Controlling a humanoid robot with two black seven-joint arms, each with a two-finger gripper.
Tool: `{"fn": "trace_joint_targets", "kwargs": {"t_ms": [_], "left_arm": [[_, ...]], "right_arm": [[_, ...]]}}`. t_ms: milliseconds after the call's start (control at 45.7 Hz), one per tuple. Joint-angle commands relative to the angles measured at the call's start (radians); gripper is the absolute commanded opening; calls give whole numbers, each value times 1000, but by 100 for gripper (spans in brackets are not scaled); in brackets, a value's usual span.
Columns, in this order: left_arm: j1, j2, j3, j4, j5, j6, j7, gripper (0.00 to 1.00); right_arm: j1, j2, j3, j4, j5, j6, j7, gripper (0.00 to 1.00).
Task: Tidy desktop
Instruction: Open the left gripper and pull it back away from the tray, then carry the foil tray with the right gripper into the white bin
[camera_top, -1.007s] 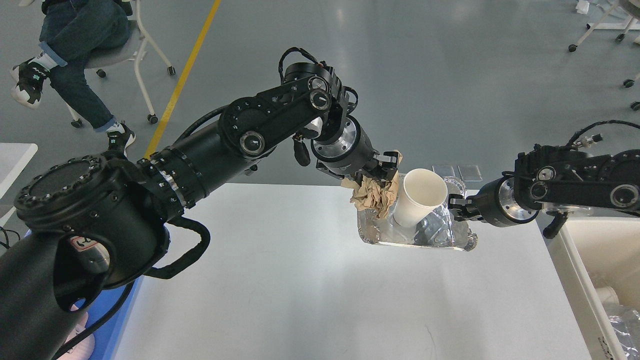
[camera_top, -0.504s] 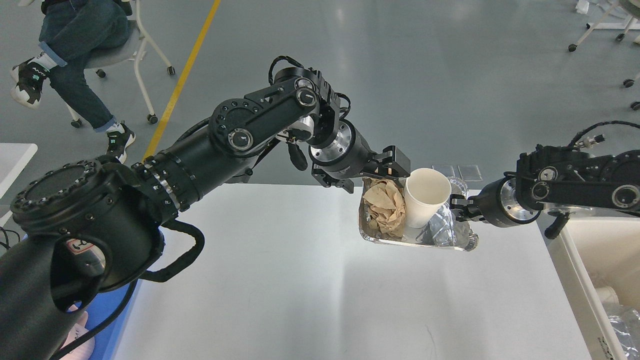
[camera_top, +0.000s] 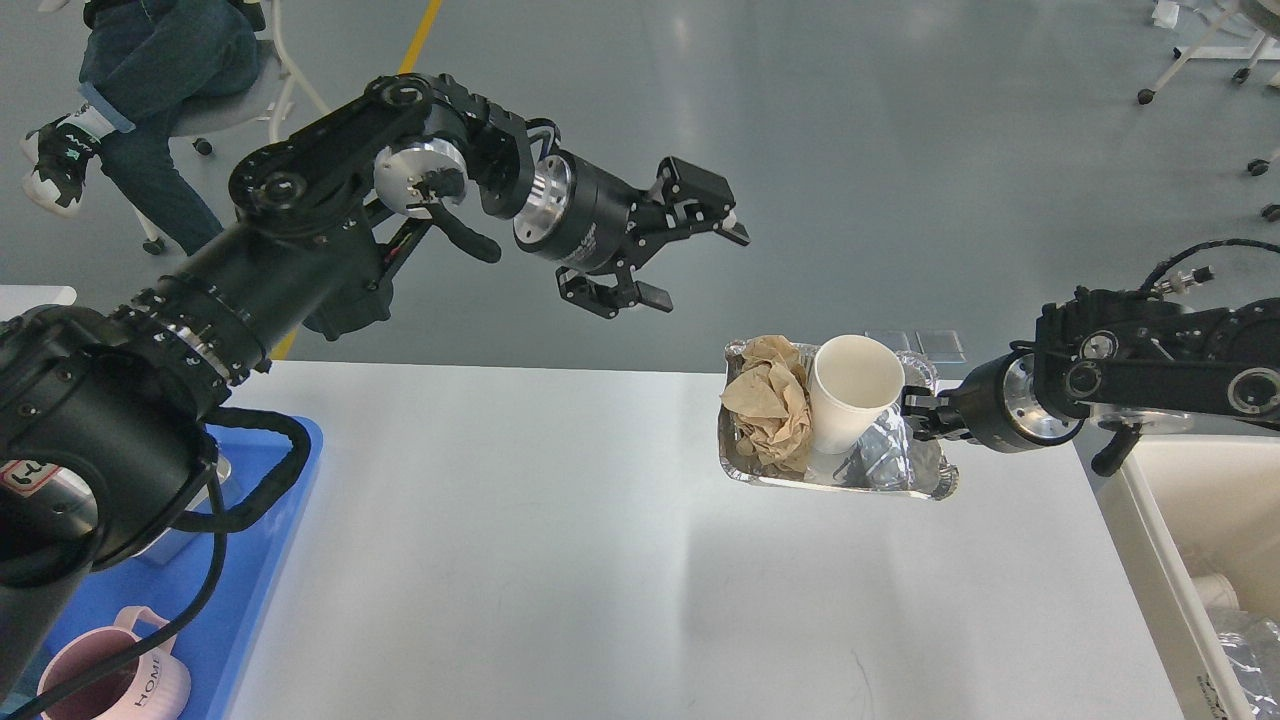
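Desktop (camera_top: 560, 560), left end effector (camera_top: 690, 262) wide apart, empty, right end effector (camera_top: 912, 415) clamping foil tray (camera_top: 830, 482)

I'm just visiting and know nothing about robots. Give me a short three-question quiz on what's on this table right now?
1. True or false: the crumpled brown paper lies inside the shiny foil tray.
2. Which tool is at the foil tray's edge: A) left tool B) right tool?
3. Fill in: the white paper cup stands in the foil tray held above the large white ___.

Key: 1 true; 2 B; 3 desktop.
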Motion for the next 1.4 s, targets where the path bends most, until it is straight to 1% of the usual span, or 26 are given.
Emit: {"fn": "trace_joint_targets", "kwargs": {"t_ms": [0,88,219,285,350,438,526,591,745,810,1007,1161,1380], "left_arm": [[64,35,-184,32,-121,47,2,100],[107,70,-276,35,-170,113,9,100],[186,101,-410,81,-308,256,15,100],[234,102,-457,116,-401,291,15,100],[289,102,-481,148,-475,294,15,100],[358,104,-508,158,-537,294,14,100],[439,107,-566,158,-572,293,15,100],[478,107,-625,158,-577,293,15,100],[530,101,-741,158,-575,302,17,100],[548,104,-751,158,-575,302,17,100],[552,113,-751,158,-570,299,15,100],[558,153,-743,158,-570,300,15,100],[571,176,-743,158,-569,306,15,100]], "right_arm": [[0,-18,2,0,0,-2,0,0],[-3,-33,3,0,0,-2,0,0],[-6,-62,7,1,0,-5,0,0],[-11,-70,7,4,0,-6,0,0],[-17,-82,7,6,0,-8,0,0],[-18,-104,10,6,0,-8,0,0],[-18,-113,11,6,0,-8,1,0],[-18,-122,13,6,0,-8,1,0],[-32,-130,19,6,0,-12,1,0],[-37,-142,23,7,0,-12,3,0],[-45,-185,49,4,2,-17,1,0],[-46,-286,49,4,2,-34,1,0],[-98,-518,112,-2,2,-49,11,0]]}}
